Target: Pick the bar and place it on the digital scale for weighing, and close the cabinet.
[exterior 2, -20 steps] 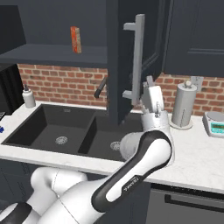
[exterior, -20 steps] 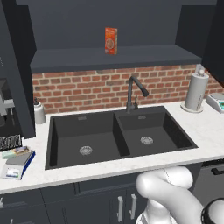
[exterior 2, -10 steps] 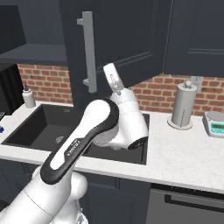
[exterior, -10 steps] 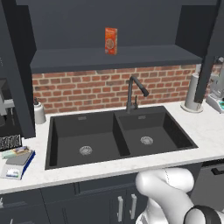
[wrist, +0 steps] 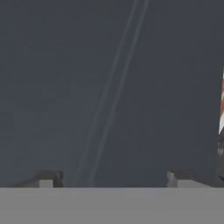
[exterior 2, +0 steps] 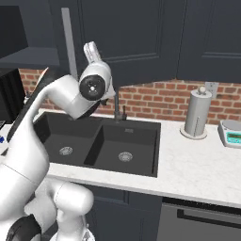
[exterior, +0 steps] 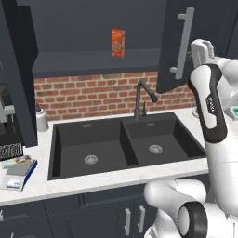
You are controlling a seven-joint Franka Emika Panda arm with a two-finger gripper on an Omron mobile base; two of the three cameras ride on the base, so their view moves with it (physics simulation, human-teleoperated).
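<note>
Closing the cabinet (exterior: 93, 62) looks like the step in hand. The bar (exterior: 16, 161) already lies on the scale (exterior: 14, 182), on the counter left of the sink (exterior: 107, 139), so by my reading the weighing part is done.

The right door (exterior: 173, 60) hangs half-swung above the right end of the sink, with its long handle (exterior: 183, 42) facing the room. The arm reaches up on the far side of that door from the cabinet's opening. In the hand view the gripper (wrist: 113, 178) has its two tips wide apart with nothing between them, and it looks straight at a dark panelled surface close in front. I cannot tell whether the tips touch that panel or sit just off it.

An orange box (exterior: 117, 43) stands upright on the shelf above the sink, well back from the front edge. It should not foul the door.

The next move, as I judge it, calls for a steady push on the panel along the door's arc, toward the space above the sink, until the door sits flush. No grasp seems needed. The arm must follow the curve, or the hand may slide off the door's edge.

A dark panel (exterior: 18, 69) above the counter left of the sink may be a second door standing open. If so, it needs the same push afterwards.
</note>
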